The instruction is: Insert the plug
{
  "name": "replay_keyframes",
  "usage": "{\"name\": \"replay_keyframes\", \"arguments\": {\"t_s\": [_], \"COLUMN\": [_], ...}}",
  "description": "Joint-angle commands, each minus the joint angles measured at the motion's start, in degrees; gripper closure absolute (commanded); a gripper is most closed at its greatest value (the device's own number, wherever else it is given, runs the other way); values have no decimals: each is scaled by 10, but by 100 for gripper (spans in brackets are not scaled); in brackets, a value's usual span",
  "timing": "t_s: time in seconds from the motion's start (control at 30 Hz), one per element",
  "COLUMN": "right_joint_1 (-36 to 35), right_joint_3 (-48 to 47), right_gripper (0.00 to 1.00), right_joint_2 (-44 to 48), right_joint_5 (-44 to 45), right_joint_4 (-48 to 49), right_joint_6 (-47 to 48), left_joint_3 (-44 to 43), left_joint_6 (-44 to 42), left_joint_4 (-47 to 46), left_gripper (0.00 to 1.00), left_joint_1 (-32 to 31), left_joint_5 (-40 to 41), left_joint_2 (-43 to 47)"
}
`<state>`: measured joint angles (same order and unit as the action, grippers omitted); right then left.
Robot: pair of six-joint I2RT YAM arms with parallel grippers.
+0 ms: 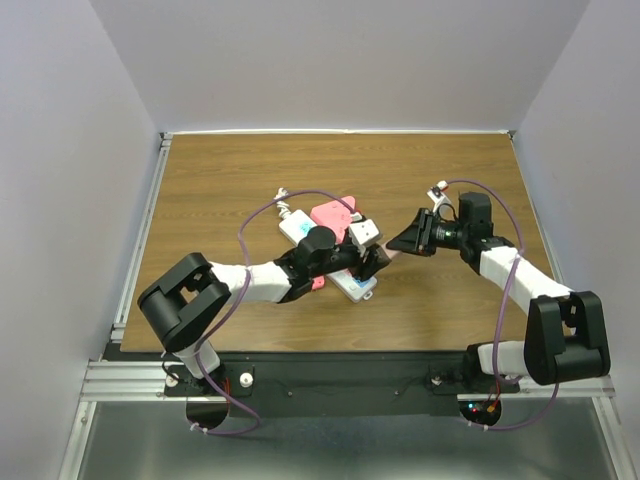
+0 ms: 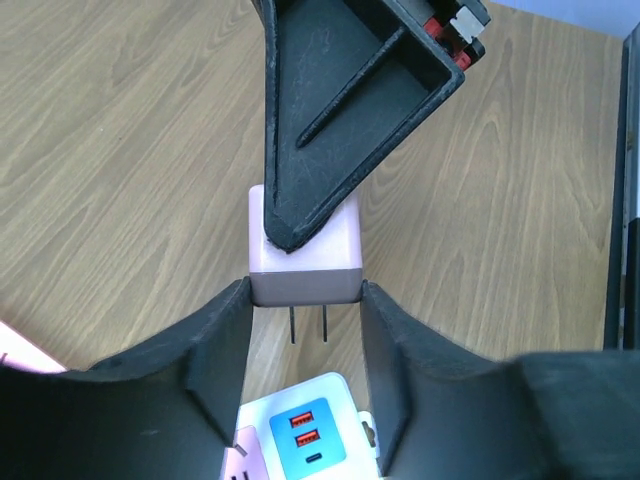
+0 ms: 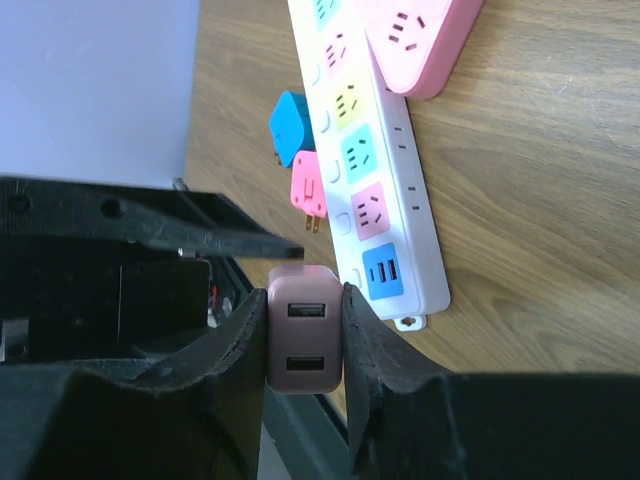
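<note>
**A:** How far along are we?

**B:** Our right end effector [image 3: 305, 300] is clamped on the plug [image 3: 305, 350], prongs bare. Our left end effector [image 2: 305, 300] flanks it, but we can't tell if it's squeezing.

**A:** So it's not in yet?

**B:** Nope. We reckon lining up with the power strip [image 2: 300, 440] and pushing in is all that's left. Beyond that we've got a wood-grain worktop [image 1: 250, 170] and plain pale walls [image 1: 330, 60].

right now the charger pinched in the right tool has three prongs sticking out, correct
Not quite. The charger pinched in the right tool has two prongs sticking out, not three. The left wrist view shows them.
</note>
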<state>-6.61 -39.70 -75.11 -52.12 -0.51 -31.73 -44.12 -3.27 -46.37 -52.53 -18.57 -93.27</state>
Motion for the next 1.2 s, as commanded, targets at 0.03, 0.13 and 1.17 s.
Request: {"name": "replay_keyframes", "arguments": {"t_s": [0.03, 0.13, 1.17], "right_joint_1": [-3, -2, -287], "right_joint_3": [-26, -52, -171], "right_gripper": [100, 100, 100], "right_joint_2": [18, 20, -115], "right_joint_5": [-13, 16, 373], "right_joint_4": [39, 39, -58], "right_joint_6": [13, 34, 263], "left_joint_3": [29, 62, 56], "left_joint_6": [28, 48, 205], "left_joint_4": [-50, -51, 125], "left_gripper": [33, 28, 26], "left_joint_1": [0, 14, 238], "left_joint_5": [30, 35, 78], "left_joint_2": [39, 60, 8]}}
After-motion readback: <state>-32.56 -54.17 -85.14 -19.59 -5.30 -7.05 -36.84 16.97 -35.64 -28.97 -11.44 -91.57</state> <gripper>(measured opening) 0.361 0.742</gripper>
